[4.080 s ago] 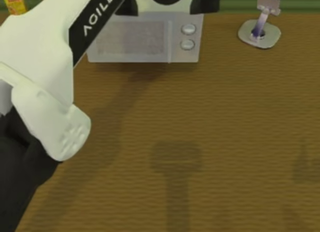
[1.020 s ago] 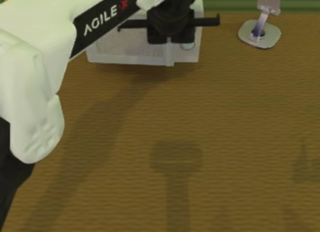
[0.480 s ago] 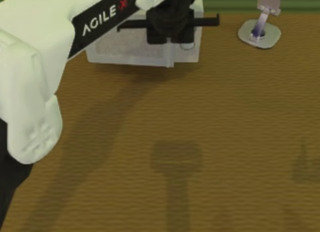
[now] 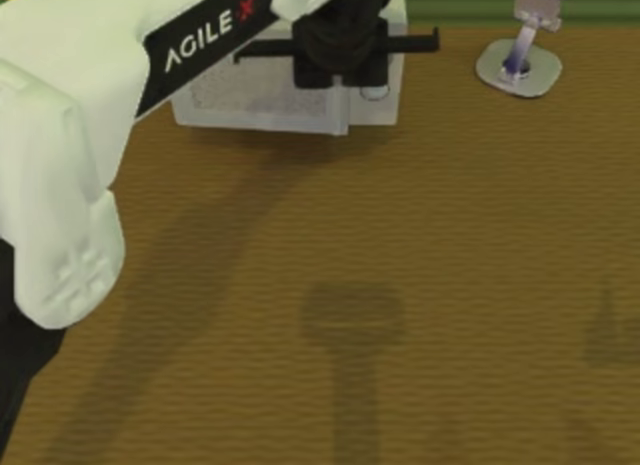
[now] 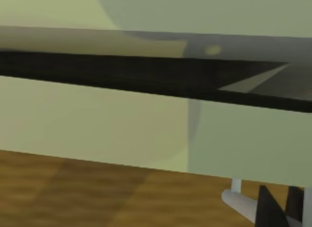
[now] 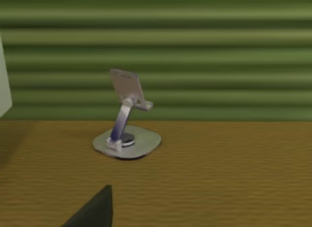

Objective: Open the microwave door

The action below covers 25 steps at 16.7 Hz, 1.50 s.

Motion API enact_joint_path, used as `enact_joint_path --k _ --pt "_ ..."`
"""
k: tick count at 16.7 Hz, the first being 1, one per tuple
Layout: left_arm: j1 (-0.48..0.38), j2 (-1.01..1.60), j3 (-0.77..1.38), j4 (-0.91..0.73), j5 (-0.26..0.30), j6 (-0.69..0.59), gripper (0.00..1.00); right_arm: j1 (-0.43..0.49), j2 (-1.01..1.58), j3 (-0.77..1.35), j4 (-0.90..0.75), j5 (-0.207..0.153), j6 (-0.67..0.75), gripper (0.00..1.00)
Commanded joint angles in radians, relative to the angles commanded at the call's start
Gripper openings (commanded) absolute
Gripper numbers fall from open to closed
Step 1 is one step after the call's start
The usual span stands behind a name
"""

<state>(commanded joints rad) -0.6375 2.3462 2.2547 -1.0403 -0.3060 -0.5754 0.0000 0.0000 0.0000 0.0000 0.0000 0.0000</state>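
My left arm [image 4: 80, 115] reaches from the table's left side across to the microwave [image 4: 290, 90], which stands at the far edge of the table, left of centre. My left gripper [image 4: 340, 47] sits over the front face of it, near the seam where the microwave door [image 4: 255, 95] meets the knob panel, which is where I judge the handle to be. I cannot tell whether my fingers are spread or closed on the handle: the wrist body hides them from above, and the left wrist view shows a dark band across pale surfaces at close range, with only my dark fingertips at the grey handle bar, lower right.

I judge the step in hand to be the grasp at the handle, or the first of the pull; the door looks flush or nearly so, hardly swung out. The next move, as I see it, calls for a firm hold and a pull toward me along an arc about the hinge on the door's left edge.

Farther right, a phone stand [image 4: 518, 63] sits well apart from the microwave. My right gripper [image 6: 92, 212] stays parked, only a dark tip showing in its own view.
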Motion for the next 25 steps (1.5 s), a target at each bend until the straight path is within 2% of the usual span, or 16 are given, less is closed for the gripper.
enact_joint_path --k 11,19,25 --pt "-0.006 0.005 -0.004 0.004 0.006 -0.003 0.0 0.0 0.0 0.0 0.0 0.0 0.0 1.0" --pt "0.004 -0.109 -0.187 0.102 0.037 0.083 0.0 0.0 0.0 0.0 0.0 0.0 0.0 1.0" --pt "0.004 -0.111 -0.191 0.104 0.038 0.085 0.0 0.0 0.0 0.0 0.0 0.0 0.0 1.0"
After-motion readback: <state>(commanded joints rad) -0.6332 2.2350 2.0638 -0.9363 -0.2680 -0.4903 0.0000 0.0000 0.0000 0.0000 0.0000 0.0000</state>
